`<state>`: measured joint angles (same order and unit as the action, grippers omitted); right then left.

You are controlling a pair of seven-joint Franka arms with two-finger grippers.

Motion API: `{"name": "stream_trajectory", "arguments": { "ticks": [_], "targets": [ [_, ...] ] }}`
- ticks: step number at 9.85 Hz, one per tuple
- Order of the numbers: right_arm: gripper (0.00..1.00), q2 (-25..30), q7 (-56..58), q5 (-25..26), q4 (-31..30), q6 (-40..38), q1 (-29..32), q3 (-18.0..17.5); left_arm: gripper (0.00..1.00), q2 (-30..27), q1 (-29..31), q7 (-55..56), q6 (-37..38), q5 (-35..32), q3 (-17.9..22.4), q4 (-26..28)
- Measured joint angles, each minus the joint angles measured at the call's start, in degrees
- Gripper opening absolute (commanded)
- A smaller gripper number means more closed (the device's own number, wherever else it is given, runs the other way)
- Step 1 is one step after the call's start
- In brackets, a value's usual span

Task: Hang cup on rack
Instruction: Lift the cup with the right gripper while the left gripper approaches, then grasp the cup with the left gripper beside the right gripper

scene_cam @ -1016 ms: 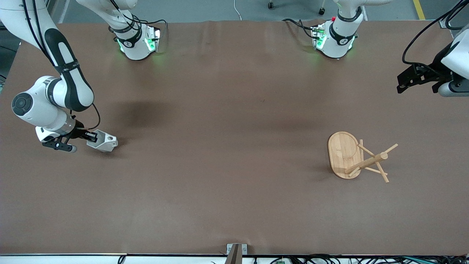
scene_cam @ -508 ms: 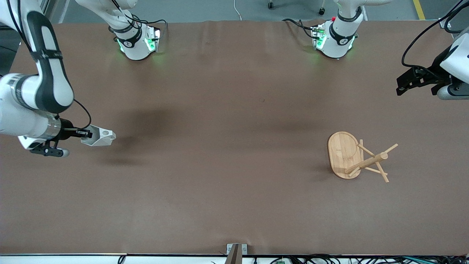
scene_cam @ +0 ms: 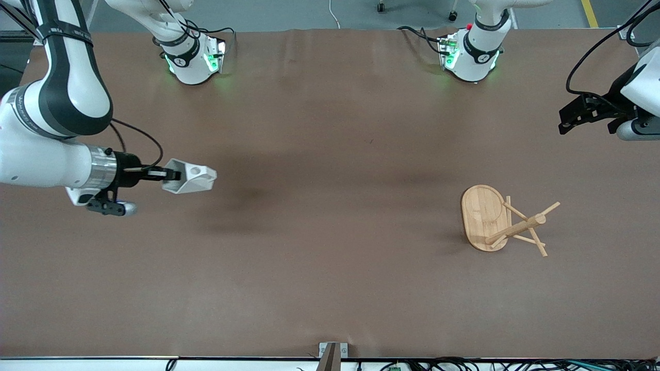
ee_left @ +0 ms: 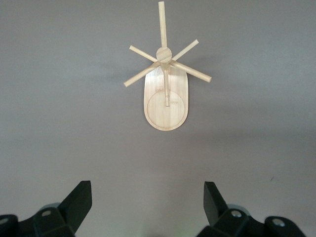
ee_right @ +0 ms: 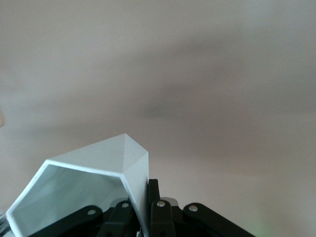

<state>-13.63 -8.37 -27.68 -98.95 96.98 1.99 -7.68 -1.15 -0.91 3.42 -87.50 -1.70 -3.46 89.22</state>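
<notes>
Fingers of the right gripper [scene_cam: 166, 174] are pinching the cup [scene_cam: 191, 179] by its rim, above the table [scene_cam: 330, 268], the rack [scene_cam: 502, 222] at its three o'clock. Left gripper [scene_cam: 585, 114], spread, is waiting.

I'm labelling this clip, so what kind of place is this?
Probably a robotics lab: two Franka arms are bolted to a brown table, cables trail along its edges, and only a rack and a cup are out.

right gripper [ee_right: 144, 210] | fingers [ee_right: 157, 207] pinch the cup [ee_right: 98, 182] wall; brown table [ee_right: 197, 74] below
</notes>
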Motion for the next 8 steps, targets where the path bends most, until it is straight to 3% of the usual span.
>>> {"name": "stream_trajectory", "arguments": {
  "ticks": [3,5,8],
  "targets": [
    [0.00,-0.23,4.14,-15.57,-0.30,-0.09,-0.20,-4.86,1.00,0.17,-2.55,-0.45,-0.01,1.99,-1.00,0.02],
    [0.00,-0.55,8.70,-24.98,-1.98,-0.09,-0.46,-6.80,1.00,2.42,-9.68,-0.49,-0.67,3.12,-3.02,-0.81],
    [0.00,-0.96,14.36,-36.47,-4.88,-0.08,-0.72,-9.08,1.00,10.55,-22.67,0.06,-4.62,3.28,-4.81,-5.45]
  ]
}}
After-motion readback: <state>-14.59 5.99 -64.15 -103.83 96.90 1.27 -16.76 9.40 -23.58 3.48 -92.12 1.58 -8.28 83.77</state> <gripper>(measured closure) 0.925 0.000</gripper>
